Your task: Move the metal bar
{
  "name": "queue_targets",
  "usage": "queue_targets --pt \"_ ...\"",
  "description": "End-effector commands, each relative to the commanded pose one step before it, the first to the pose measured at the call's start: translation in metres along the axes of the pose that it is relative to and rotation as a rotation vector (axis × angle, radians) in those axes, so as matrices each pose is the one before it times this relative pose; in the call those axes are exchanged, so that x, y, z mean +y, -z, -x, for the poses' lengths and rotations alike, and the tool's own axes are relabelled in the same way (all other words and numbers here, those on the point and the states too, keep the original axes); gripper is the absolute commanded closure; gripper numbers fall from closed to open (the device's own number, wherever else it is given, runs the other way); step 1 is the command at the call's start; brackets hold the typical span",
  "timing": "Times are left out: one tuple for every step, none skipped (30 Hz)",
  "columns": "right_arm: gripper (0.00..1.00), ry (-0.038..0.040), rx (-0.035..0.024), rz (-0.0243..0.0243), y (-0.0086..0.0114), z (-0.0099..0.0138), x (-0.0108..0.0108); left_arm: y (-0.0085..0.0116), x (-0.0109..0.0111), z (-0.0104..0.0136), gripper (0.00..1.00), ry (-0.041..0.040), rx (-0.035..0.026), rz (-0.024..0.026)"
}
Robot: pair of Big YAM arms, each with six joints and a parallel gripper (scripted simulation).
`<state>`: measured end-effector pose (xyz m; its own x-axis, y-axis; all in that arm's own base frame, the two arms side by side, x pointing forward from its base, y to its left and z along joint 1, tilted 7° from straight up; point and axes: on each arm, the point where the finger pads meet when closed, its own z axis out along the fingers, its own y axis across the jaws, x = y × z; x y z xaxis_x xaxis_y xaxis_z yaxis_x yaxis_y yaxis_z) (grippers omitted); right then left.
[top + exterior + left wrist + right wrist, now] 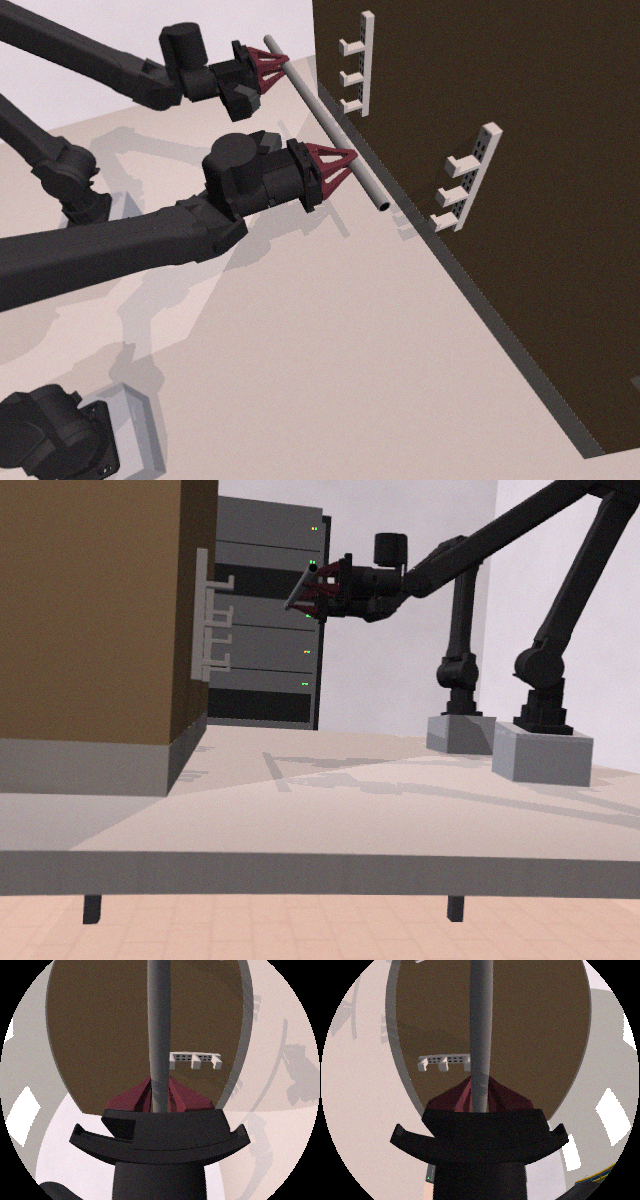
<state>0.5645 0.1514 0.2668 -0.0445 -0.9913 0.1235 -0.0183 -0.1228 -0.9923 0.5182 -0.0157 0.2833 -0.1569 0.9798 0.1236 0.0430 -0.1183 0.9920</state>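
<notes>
A grey metal bar [316, 105] [299, 587] [159, 1020] [481, 1020] hangs in the air in front of the rack, clear of all rack arms. My left gripper [287, 60] is shut on it near the far end in the top view. My right gripper [355, 157] is shut on it towards its nearer end. The wall rack has two white uprights [367, 67] [481, 170], each with three hooked arms. The top pair is the left top arm [353, 48] [220, 584] and the right top arm [463, 165]. In the exterior view the bar shows slightly above top-arm height.
The brown wall panel [542, 217] [93, 614] stands behind the rack, with a grey base strip [496, 325] along its foot. The table top [361, 361] [330, 826] lies below the bar. A server cabinet [263, 645] stands in the background beyond the rack.
</notes>
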Motion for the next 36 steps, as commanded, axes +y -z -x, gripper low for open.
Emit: queue_targets --pt "1.00 -0.03484 0.02042 -0.08946 -0.02246 -0.00503 -0.05070 -0.02023 0.04001 -0.00597 1.00 0.01634 0.02011 0.08055" --pt "1.00 0.00000 0.00000 0.00000 -0.00166 0.00001 0.00011 -0.00166 -0.00010 0.00002 1.00 0.00000 0.00000 0.00000" --pt "1.00 0.00000 0.00000 0.00000 -0.00166 0.00001 0.00011 -0.00166 -0.00010 0.00002 1.00 0.00000 0.00000 0.00000" --pt "1.00 0.00000 0.00000 0.00000 -0.00166 0.00001 0.00011 -0.00166 -0.00010 0.00002 1.00 0.00000 0.00000 0.00000" --pt "1.00 0.00000 0.00000 0.00000 -0.00166 0.00001 0.00011 -0.00166 -0.00010 0.00002 1.00 0.00000 0.00000 0.00000" --pt "1.00 0.00000 0.00000 0.00000 -0.00166 0.00001 0.00011 -0.00166 -0.00010 0.00002 1.00 0.00000 0.00000 0.00000" --pt "1.00 0.00000 0.00000 0.00000 -0.00166 0.00001 0.00011 -0.00166 -0.00010 0.00002 1.00 0.00000 0.00000 0.00000" --pt "1.00 0.00000 0.00000 0.00000 -0.00166 0.00001 0.00011 -0.00166 -0.00010 0.00002 1.00 0.00000 0.00000 0.00000" --pt "1.00 0.00000 0.00000 0.00000 -0.00166 0.00001 0.00011 -0.00166 -0.00010 0.00002 1.00 0.00000 0.00000 0.00000" --pt "1.00 0.00000 0.00000 0.00000 -0.00166 0.00001 0.00011 -0.00166 -0.00010 0.00002 1.00 0.00000 0.00000 0.00000" --pt "1.00 0.00000 0.00000 0.00000 -0.00166 0.00001 0.00011 -0.00166 -0.00010 0.00002 1.00 0.00000 0.00000 0.00000" --pt "1.00 0.00000 0.00000 0.00000 0.00000 0.00000 0.00000 0.00000 0.00000 0.00000 1.00 0.00000 0.00000 0.00000" --pt "1.00 0.00000 0.00000 0.00000 0.00000 0.00000 0.00000 0.00000 0.00000 0.00000 1.00 0.00000 0.00000 0.00000" --pt "1.00 0.00000 0.00000 0.00000 -0.00166 0.00001 0.00010 -0.00166 -0.00009 0.00002 1.00 0.00000 0.00000 0.00000" --pt "1.00 0.00000 0.00000 0.00000 -0.00166 0.00001 0.00010 -0.00166 -0.00009 0.00002 1.00 0.00000 0.00000 0.00000" --pt "1.00 0.00000 0.00000 0.00000 -0.00166 0.00001 0.00010 -0.00166 -0.00009 0.00002 1.00 0.00000 0.00000 0.00000" --pt "1.00 0.00000 0.00000 0.00000 -0.00166 0.00001 0.00010 -0.00166 -0.00009 0.00002 1.00 0.00000 0.00000 0.00000" --pt "1.00 0.00000 0.00000 0.00000 -0.00166 0.00001 0.00010 -0.00166 -0.00009 0.00002 1.00 0.00000 0.00000 0.00000" --pt "1.00 0.00000 0.00000 0.00000 -0.00166 0.00001 0.00010 -0.00166 -0.00009 0.00002 1.00 0.00000 0.00000 0.00000" --pt "1.00 0.00000 0.00000 0.00000 -0.00166 0.00001 0.00010 -0.00166 -0.00009 0.00002 1.00 0.00000 0.00000 0.00000" --pt "1.00 0.00000 0.00000 0.00000 -0.00166 0.00001 0.00010 -0.00166 -0.00009 0.00002 1.00 0.00000 0.00000 0.00000" --pt "1.00 0.00000 0.00000 0.00000 -0.00166 0.00001 0.00010 -0.00166 -0.00009 0.00002 1.00 0.00000 0.00000 0.00000" --pt "1.00 0.00000 0.00000 0.00000 -0.00166 0.00001 0.00010 -0.00166 -0.00009 0.00002 1.00 0.00000 0.00000 0.00000" --pt "1.00 0.00000 0.00000 0.00000 -0.00166 0.00001 0.00010 -0.00166 -0.00009 0.00002 1.00 0.00000 0.00000 0.00000" --pt "1.00 0.00000 0.00000 0.00000 -0.00166 0.00001 0.00010 -0.00166 -0.00009 0.00002 1.00 0.00000 0.00000 0.00000" --pt "1.00 0.00000 0.00000 0.00000 -0.00166 0.00001 0.00010 -0.00166 -0.00009 0.00002 1.00 0.00000 0.00000 0.00000" --pt "1.00 0.00000 0.00000 0.00000 -0.00166 0.00001 0.00010 -0.00166 -0.00009 0.00002 1.00 0.00000 0.00000 0.00000" --pt "1.00 0.00000 0.00000 0.00000 -0.00166 0.00001 0.00010 -0.00166 -0.00009 0.00002 1.00 0.00000 0.00000 0.00000" --pt "1.00 0.00000 0.00000 0.00000 0.00000 0.00000 0.00000 0.00000 0.00000 0.00000 1.00 0.00000 0.00000 0.00000" --pt "1.00 0.00000 0.00000 0.00000 0.00000 0.00000 0.00000 0.00000 0.00000 0.00000 1.00 0.00000 0.00000 0.00000" --pt "1.00 0.00000 0.00000 0.00000 -0.00167 0.00001 0.00007 -0.00167 -0.00006 0.00002 1.00 0.00000 0.00000 0.00000" --pt "1.00 0.00000 0.00000 0.00000 -0.00167 0.00001 0.00007 -0.00167 -0.00006 0.00002 1.00 0.00000 0.00000 0.00000" --pt "1.00 0.00000 0.00000 0.00000 -0.00167 0.00001 0.00007 -0.00167 -0.00006 0.00002 1.00 0.00000 0.00000 0.00000" --pt "1.00 0.00000 0.00000 0.00000 -0.00167 0.00001 0.00007 -0.00167 -0.00006 0.00002 1.00 0.00000 0.00000 0.00000" --pt "1.00 0.00000 0.00000 0.00000 -0.00167 0.00001 0.00007 -0.00167 -0.00006 0.00002 1.00 0.00000 0.00000 0.00000" --pt "1.00 0.00000 0.00000 0.00000 -0.00167 0.00001 0.00007 -0.00167 -0.00006 0.00002 1.00 0.00000 0.00000 0.00000"
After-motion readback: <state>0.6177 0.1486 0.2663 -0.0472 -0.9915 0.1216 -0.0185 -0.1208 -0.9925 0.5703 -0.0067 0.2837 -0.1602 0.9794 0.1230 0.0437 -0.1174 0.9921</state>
